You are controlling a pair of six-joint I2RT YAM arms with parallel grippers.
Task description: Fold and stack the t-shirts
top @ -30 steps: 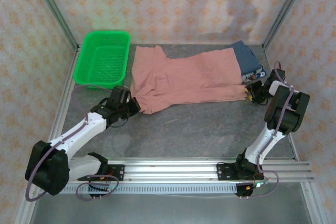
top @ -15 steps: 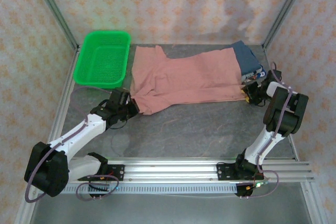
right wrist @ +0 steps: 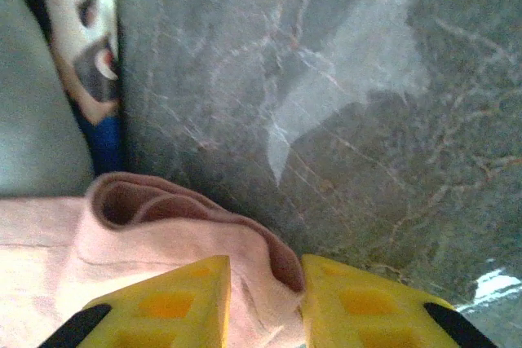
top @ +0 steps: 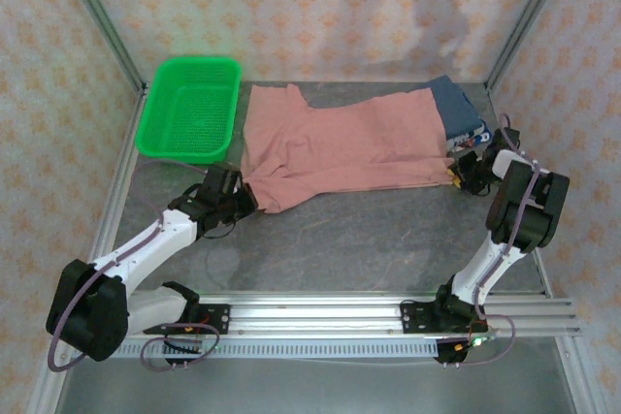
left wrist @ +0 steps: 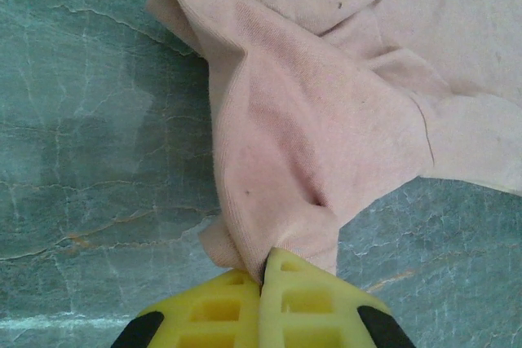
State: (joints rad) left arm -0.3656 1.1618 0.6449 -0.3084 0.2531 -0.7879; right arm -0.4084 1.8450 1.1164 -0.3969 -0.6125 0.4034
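We held the salmon-pink t-shirt [top: 340,147], which lay spread out, clamped at one corner in the left gripper [left wrist: 263,270], with the opposite corner between the right gripper's still-open fingers. Folding seemed barely begun, and the slate-blue t-shirt [top: 454,106] at its far-right edge awaited stacking.

Bright even light, soft shadows, blurry right-wrist close-up
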